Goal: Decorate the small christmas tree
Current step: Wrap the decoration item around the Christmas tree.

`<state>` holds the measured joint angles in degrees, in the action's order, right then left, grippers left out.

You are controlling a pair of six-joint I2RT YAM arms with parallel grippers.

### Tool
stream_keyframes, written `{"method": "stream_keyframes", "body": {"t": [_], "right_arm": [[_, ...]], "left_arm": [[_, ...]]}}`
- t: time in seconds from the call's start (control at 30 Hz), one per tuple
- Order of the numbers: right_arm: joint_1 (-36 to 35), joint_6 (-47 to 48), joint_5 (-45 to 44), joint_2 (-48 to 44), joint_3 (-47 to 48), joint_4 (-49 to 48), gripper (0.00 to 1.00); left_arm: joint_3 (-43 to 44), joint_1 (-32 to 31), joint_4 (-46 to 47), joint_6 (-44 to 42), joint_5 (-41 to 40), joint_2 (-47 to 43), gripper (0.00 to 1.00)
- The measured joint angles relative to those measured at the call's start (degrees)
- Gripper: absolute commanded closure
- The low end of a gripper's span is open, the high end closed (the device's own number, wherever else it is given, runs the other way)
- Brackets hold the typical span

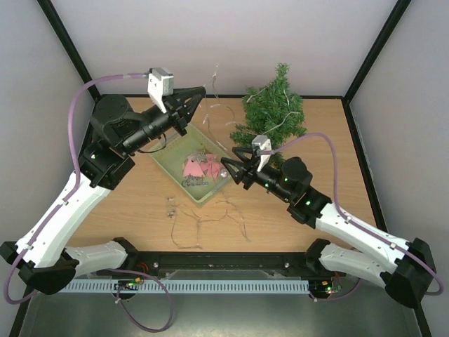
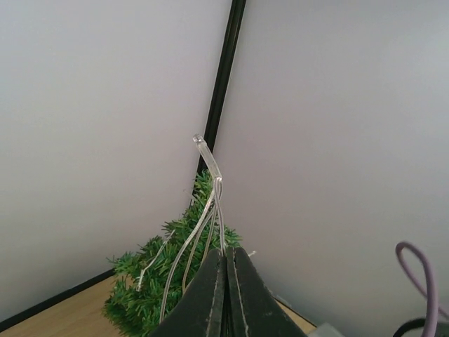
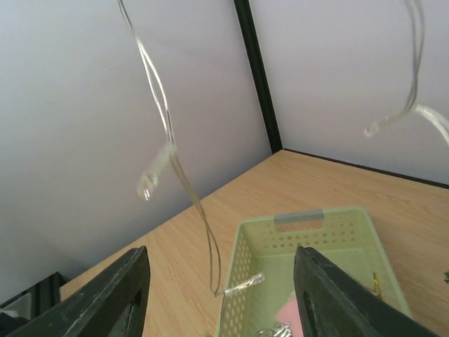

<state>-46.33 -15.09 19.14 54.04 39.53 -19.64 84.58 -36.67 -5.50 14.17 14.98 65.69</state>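
Observation:
The small christmas tree (image 1: 275,112) stands at the back right of the table, with a clear light string (image 1: 280,125) draped over it. It also shows in the left wrist view (image 2: 158,284). My left gripper (image 1: 201,93) is raised left of the tree and shut on the light string (image 2: 210,193), whose wires rise from between its closed fingers. My right gripper (image 1: 228,168) is open and empty over the right end of the pale green basket (image 1: 168,163). In the right wrist view a strand of the string (image 3: 168,144) hangs in front of its fingers (image 3: 123,295).
The basket (image 3: 309,235) holds pink ornaments (image 1: 198,168) and small metal pieces. More thin wire (image 1: 207,219) and small clips (image 1: 170,207) lie on the table in front of the basket. Grey walls with black corner posts close in the back and sides.

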Motion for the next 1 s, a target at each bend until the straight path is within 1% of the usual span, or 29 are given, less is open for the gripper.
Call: {"method": "stream_keyframes", "body": {"t": [0.13, 0.33, 0.6, 0.77, 0.93, 1.0], "right_arm": [[-3.1, -0.1, -3.5, 2.4, -3.6, -5.9, 0.43], [-6.6, 0.5, -6.9, 6.5, -7.7, -11.4, 0.43], [-7.1, 2.5, -9.6, 13.1, -8.3, -15.3, 0.43], [-7.1, 4.3, -11.4, 15.9, -8.3, -16.5, 0.45], [-7.1, 6.1, -12.9, 16.8, -8.3, -17.1, 0.46], [-7.1, 6.8, -13.1, 17.1, -8.3, -17.4, 0.5]], "left_arm": [[0.0, 0.0, 0.8, 1.0, 0.0, 0.0, 0.98], [0.0, 0.1, 2.2, 2.4, -0.1, 0.0, 0.98], [-0.3, 0.1, 3.4, 3.5, -0.1, 0.0, 0.98], [-0.3, 0.1, 3.5, 3.9, 0.0, -0.2, 0.98], [-0.6, 0.1, 3.5, 4.3, 0.0, -0.9, 0.98], [-0.9, 0.1, 3.6, 4.3, -0.1, -1.1, 0.98]]}}
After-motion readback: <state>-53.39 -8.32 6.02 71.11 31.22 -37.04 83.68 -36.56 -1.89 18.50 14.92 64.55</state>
